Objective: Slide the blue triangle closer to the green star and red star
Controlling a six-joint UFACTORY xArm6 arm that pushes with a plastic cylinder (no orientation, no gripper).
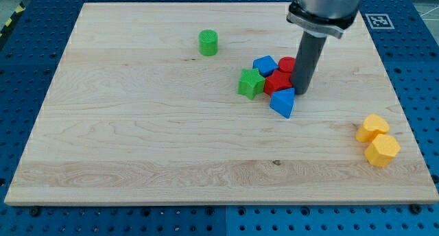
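Your arm carries no claw, so there is nothing to read as released or clenched; it ends in a dark rod, and my tip (300, 92) stands on the wooden counter (137, 140) just at the view's right of the cluster of blocks. The blue triangle (282, 102) lies directly beside my tip, at its lower left in the view, touching or nearly touching the rod. Just above the triangle you see the red star (277, 81), pressed against it, and the green star (250, 83) sits at the red star's left, in contact with it. A second blue block (265, 64), its shape hard to make out, rests at the top of the cluster, and another red block (288, 63) is partly hidden behind the rod. A green cylinder (208, 42) stands well apart toward the view's top left. Two yellow blocks (378, 140) sit together near the counter's right edge, far from the cluster.
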